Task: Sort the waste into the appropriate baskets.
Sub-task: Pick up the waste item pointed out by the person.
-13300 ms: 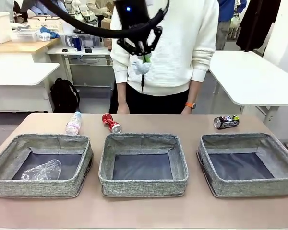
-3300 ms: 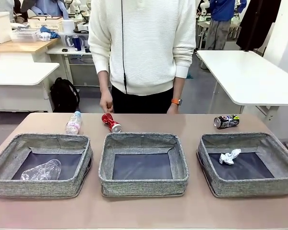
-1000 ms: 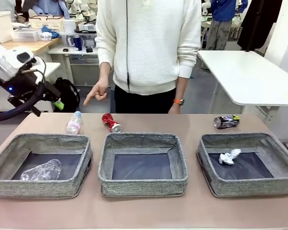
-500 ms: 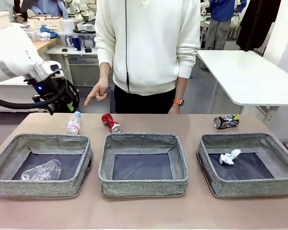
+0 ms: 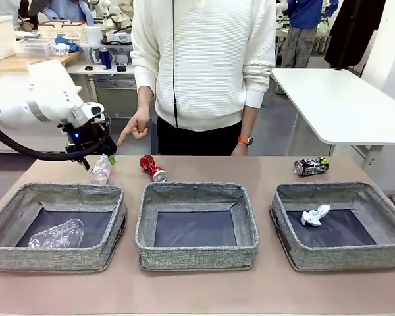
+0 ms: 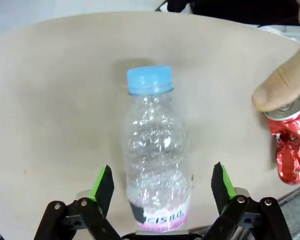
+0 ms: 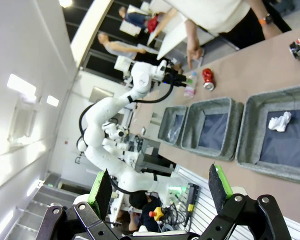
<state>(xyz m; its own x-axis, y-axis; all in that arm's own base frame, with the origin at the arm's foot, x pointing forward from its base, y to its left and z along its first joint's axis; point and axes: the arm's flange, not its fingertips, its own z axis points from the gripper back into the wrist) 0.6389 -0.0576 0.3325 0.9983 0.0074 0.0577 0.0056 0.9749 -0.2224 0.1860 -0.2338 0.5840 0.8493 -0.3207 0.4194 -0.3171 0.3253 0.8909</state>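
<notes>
Front camera faces the person (image 5: 204,59) across the table (image 5: 263,168); left wrist views it closely, right wrist from high.

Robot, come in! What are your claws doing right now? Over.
Left gripper open, over small clear plastic bottle lying on table. Right gripper open, empty, up high. Person's hand pointing close by, near crushed red can.

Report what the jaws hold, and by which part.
Nothing is held. The left jaws stand open astride the small bottle, at its labelled end, clear of it; the right jaws are open, empty.
</notes>
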